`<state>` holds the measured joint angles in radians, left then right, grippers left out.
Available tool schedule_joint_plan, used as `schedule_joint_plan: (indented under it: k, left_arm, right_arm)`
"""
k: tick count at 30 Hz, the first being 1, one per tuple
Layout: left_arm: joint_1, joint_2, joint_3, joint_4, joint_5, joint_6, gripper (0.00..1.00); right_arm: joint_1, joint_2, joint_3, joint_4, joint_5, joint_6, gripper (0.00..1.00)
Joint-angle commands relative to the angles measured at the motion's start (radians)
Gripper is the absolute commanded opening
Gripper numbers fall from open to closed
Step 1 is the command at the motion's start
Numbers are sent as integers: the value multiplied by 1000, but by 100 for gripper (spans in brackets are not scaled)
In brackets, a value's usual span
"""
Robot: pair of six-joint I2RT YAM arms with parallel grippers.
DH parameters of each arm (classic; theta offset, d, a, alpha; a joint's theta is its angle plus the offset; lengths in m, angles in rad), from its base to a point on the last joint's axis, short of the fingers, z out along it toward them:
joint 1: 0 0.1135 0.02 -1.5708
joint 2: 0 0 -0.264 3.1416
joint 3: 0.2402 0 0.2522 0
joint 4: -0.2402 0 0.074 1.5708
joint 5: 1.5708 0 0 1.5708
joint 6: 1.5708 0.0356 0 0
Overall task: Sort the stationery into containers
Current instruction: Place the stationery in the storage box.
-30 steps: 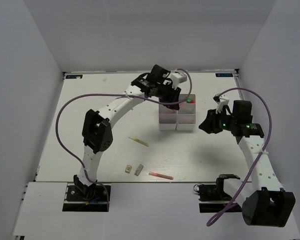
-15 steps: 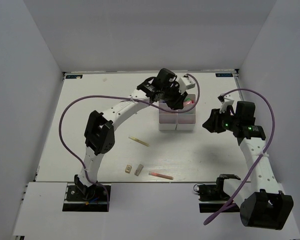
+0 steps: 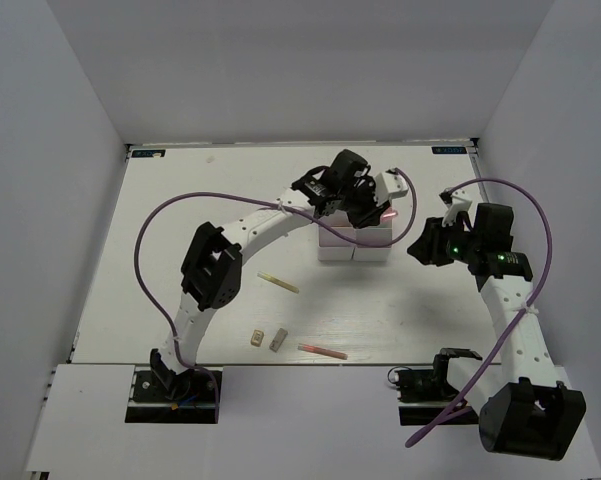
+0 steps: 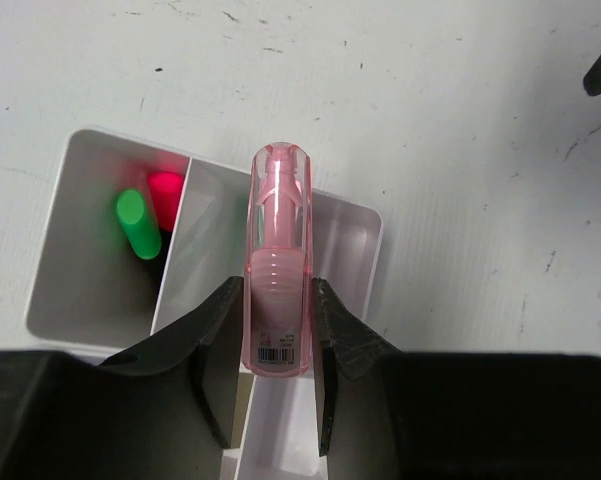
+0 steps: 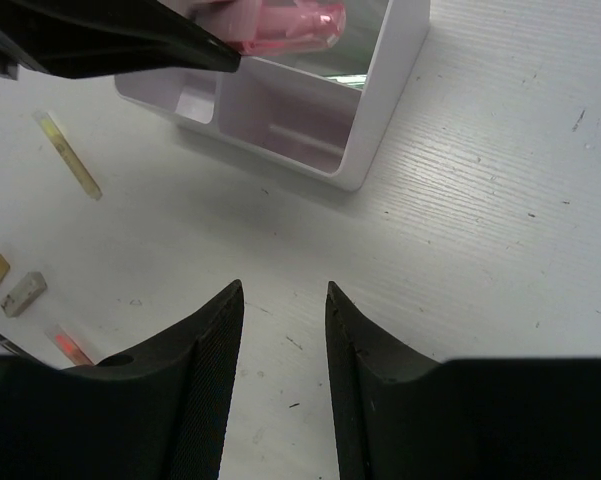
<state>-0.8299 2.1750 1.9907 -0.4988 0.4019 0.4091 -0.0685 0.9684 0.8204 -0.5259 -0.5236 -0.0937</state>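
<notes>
My left claw (image 4: 277,305) grips the pink marker (image 4: 277,220) at centre frame, over the white box (image 4: 368,235), tip above a divider wall. If I let go here it may straddle that wall, bounce onto the counter (image 4: 460,120), or land with the capped highlighters (image 4: 140,215) at left. My right claw (image 5: 280,300) is part-open and empty beside the box.

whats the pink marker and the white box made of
The pink marker: translucent glossy plastic, probably; the inner barrel shows through the shell. The box: smooth white plastic, it seems, with thin moulded walls and a soft sheen.
</notes>
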Motion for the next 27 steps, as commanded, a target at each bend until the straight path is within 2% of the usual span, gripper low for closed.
schedule_joint_plan:
  k: [1,14,27]
  left_arm:
    - [-14,0,29,28,-17,68,0]
    - [-32,22,11,60,-143,161,0]
    - [-37,43,-21,98,-213,172,0]
  right_arm:
    - [-13,-22,0,29,-12,6,42]
    - [-28,-19,-3,30,-27,9,42]
    - [-42,-19,-1,27,-49,15,42]
